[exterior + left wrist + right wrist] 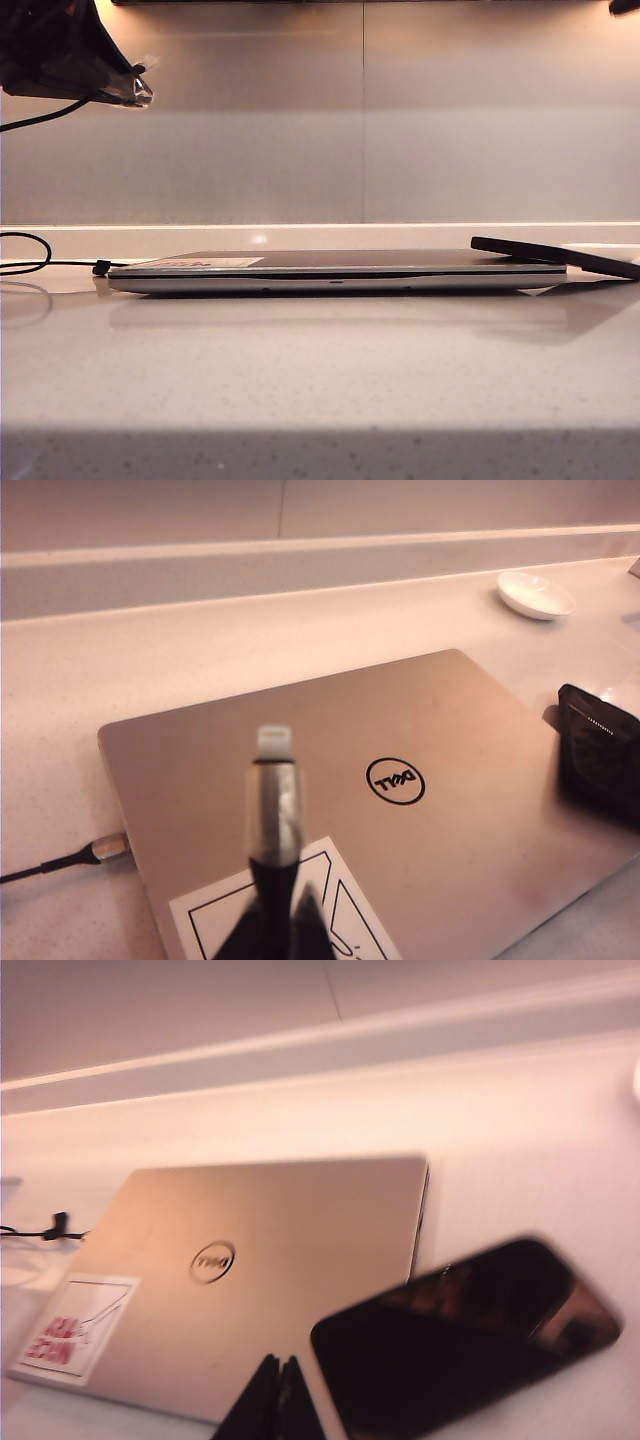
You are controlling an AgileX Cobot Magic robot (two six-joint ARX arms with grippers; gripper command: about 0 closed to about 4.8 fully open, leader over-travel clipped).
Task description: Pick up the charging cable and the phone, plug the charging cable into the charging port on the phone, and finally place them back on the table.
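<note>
Left gripper (pixel 272 935): fingers pinched on the black collar of the cable (pixel 274 810), silver plug standing clear beyond the tips, blurred by closeness. It hangs high over the left end of the laptop (pixel 340 800); in the exterior view the gripper (pixel 135 85) shows at the upper left corner with cord trailing off the edge. Right gripper (pixel 277 1400): fingers shut together, nothing between them, held above the laptop's near right corner; the exterior view shows only a dark scrap at its top right corner, too little to read. The phone (pixel 465 1345) lies just beside the right gripper, face up, one end propped on the laptop's right edge, the other down toward the table (pixel 320 370), so it sits tilted; the exterior view shows that slant (pixel 555 255) plainly, which the wrist views flatten. Its long axis runs roughly along the laptop's length, angled away from the right fingers. My read: the right arm is much the nearer to the phone and must open before it can take it; the plug waits well apart on the left. Cable already lifted, phone not yet. The left wrist view alone shows the whole of a small white dish (pixel 536 593) near the back wall; the exterior view alone shows cord slack looped on the table (pixel 25 262). Which end of the phone holds the port I cannot tell.
</note>
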